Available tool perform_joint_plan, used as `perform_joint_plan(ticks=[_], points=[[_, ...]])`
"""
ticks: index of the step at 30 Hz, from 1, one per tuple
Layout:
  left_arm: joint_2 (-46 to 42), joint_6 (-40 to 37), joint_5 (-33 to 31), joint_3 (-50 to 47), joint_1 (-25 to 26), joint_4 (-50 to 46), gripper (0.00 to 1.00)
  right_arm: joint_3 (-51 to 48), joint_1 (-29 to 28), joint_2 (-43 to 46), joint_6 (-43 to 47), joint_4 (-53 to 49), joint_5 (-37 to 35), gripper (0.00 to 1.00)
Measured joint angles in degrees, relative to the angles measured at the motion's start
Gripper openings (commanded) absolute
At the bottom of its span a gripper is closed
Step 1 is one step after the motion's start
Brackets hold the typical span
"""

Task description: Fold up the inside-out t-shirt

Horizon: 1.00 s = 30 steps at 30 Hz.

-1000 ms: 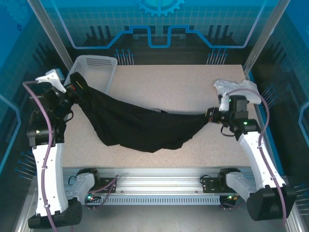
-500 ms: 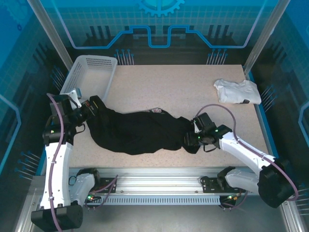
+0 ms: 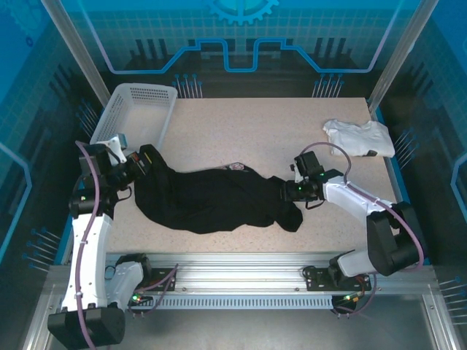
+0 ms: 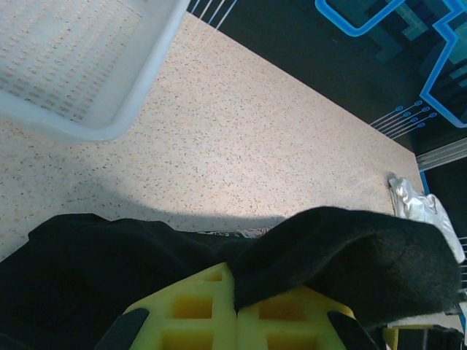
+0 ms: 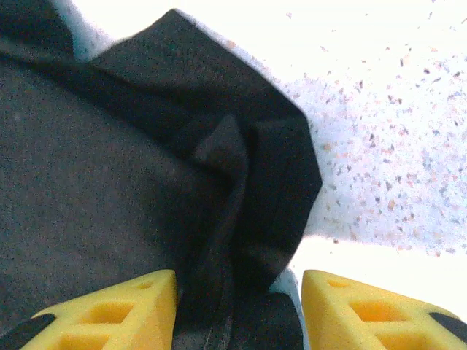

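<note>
- Inside-out t-shirt [image 3: 211,200] is seen from the top camera lying bunched in a long dark heap on the worktop [image 3: 255,131], stretched between the two pincers, with a small pale label [image 3: 237,167] at its far edge.
- At one end it is gripped by the left pincer [image 3: 142,164]. At the other end the right pincer [image 3: 286,191] is set low over a crumpled corner.
- A white basket [image 3: 139,109] stands beyond the left pincer, and a white folded garment [image 3: 357,136] lies well beyond the right pincer.
- In the left wrist view, the left pincer [image 4: 235,281] is shown pressed together on a thick fold of the inside-out t-shirt, which is draped forward over its tips.
- In the right wrist view, the right pincer [image 5: 237,281] is shown apart, with a rumpled bunch of cloth lying between the pads, unclamped.
- Several layers could be caught at once if the right pincer were closed here, so a crooked fold would be set.
- The heap could be dragged, not spread, if only the left end were pulled.
</note>
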<state>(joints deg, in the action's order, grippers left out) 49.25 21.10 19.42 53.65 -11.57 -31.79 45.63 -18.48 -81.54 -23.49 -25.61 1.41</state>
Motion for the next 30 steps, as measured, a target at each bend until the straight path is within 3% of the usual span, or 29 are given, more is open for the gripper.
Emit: perform_joint_plan(ticks=[4,10,19,25,30], points=[[0.4,0.0,0.1,-0.3,0.0,0.6,0.0,0.2,2.1,-2.8,0.1,3.0,5.7,0.43],[0.6,0.0,0.6,-0.3,0.0,0.8,0.0,0.4,2.5,-6.4,-0.2,5.9,10.9,0.25],[1.2,0.0,1.5,-0.3,0.0,0.9,0.0,0.5,2.8,-5.0,0.5,7.0,10.7,0.31],[1.2,0.0,1.5,-0.3,0.0,0.9,0.0,0.6,2.8,-5.1,0.4,8.2,10.8,0.11],[1.2,0.0,1.5,-0.3,0.0,0.9,0.0,0.6,3.0,-3.2,0.8,8.7,11.1,0.07]])
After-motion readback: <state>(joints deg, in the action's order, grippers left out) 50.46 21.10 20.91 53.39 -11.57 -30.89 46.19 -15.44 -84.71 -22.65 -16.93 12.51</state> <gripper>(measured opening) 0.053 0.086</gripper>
